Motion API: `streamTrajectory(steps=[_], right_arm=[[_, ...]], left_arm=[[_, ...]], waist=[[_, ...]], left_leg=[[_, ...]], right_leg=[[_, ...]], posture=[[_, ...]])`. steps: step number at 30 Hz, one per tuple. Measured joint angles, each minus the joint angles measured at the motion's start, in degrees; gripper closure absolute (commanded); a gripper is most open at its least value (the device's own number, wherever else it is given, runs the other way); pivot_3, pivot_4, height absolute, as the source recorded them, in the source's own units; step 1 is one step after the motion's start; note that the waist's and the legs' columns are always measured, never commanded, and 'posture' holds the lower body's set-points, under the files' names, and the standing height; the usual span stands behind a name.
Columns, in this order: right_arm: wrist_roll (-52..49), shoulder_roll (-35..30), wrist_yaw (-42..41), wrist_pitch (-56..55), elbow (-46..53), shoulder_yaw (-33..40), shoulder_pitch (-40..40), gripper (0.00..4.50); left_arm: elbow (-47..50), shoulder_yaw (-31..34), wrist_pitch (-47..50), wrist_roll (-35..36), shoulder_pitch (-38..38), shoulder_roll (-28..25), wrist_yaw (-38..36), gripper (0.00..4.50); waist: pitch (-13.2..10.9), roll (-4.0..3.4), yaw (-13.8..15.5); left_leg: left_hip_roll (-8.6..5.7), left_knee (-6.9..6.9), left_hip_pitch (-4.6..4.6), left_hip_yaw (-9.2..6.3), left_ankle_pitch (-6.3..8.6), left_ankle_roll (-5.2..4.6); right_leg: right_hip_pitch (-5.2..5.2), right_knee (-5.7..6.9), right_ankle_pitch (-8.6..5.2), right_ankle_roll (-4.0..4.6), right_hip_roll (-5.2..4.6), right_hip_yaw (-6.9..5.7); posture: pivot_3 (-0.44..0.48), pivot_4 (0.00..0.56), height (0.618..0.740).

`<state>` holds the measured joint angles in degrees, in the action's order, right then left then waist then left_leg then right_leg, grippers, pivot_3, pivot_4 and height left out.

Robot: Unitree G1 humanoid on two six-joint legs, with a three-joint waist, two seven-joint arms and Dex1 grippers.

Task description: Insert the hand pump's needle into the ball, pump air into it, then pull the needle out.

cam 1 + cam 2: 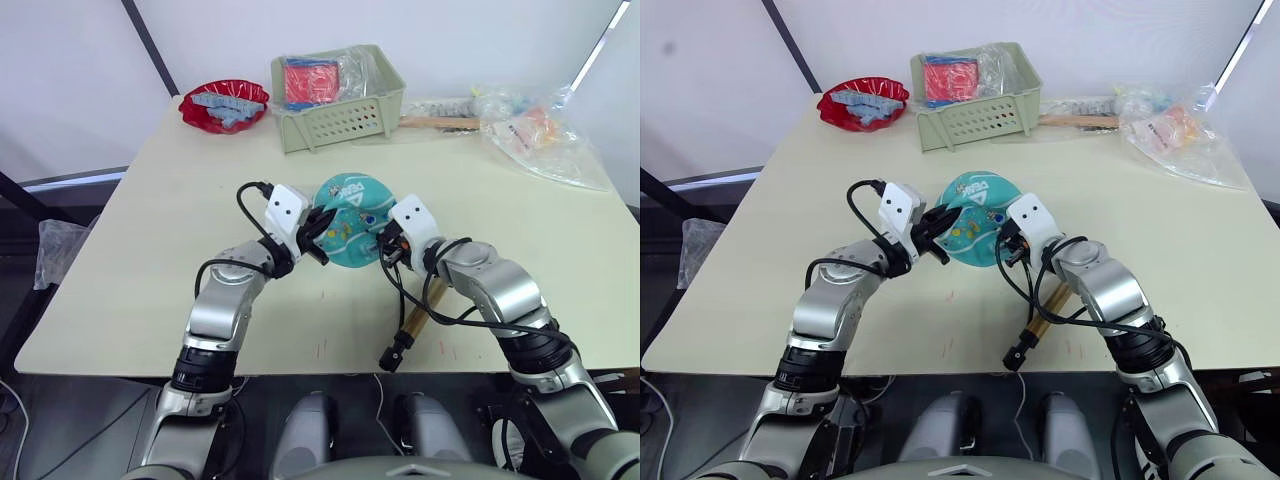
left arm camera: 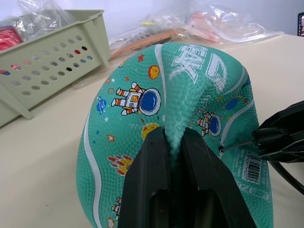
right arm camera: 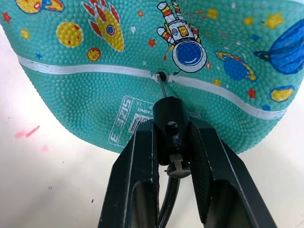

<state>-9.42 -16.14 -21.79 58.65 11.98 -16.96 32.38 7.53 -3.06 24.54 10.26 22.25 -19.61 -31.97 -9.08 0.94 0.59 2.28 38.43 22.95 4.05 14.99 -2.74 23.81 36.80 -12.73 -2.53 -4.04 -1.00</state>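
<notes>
From my head camera, the table (image 1: 150,250) is carrying a red dish (image 1: 224,105) of pale blue pieces at its far left, a pale green perforated basket (image 1: 338,97) beside it holding red packets in plastic, and crinkled clear bags (image 1: 535,130) with a wooden stick at the far right. All of these are lying well away from my arms. The ball (image 1: 352,220) is sitting mid-table, sagging and underinflated, between my two grippers. My left arm is bending in from the left, its gripper (image 1: 318,232) meeting the ball's left side. My right arm is reaching in from the right, its gripper (image 1: 385,247) against the ball's right side. The hand pump (image 1: 420,312) is lying on the table under my right forearm, its black hose looping up to my right gripper.

Through my left wrist camera, my left fingers (image 2: 147,180) are pinching a raised fold of the ball's skin, nearly closed on it. The needle (image 2: 236,145) is touching the ball near the white label patch.

Through my right wrist camera, my right fingers (image 3: 137,175) are clamping the black hose tip, and the needle is sitting in the valve hole on the white seam.
</notes>
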Motion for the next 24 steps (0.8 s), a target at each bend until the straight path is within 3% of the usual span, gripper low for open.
streamTrajectory(steps=[24], right_arm=[[-0.1,4.2,2.6,14.1,-1.6,0.5,7.2,4.14]], left_arm=[[0.2,0.2,0.2,-0.2,-0.2,0.2,0.2,4.49]], waist=[[0.0,0.00,-0.3]], left_leg=[[0.09,-0.01,0.00,-0.01,0.00,0.00]], right_leg=[[0.02,0.00,0.00,0.01,-0.04,-0.01]], posture=[[0.000,0.150,0.738]])
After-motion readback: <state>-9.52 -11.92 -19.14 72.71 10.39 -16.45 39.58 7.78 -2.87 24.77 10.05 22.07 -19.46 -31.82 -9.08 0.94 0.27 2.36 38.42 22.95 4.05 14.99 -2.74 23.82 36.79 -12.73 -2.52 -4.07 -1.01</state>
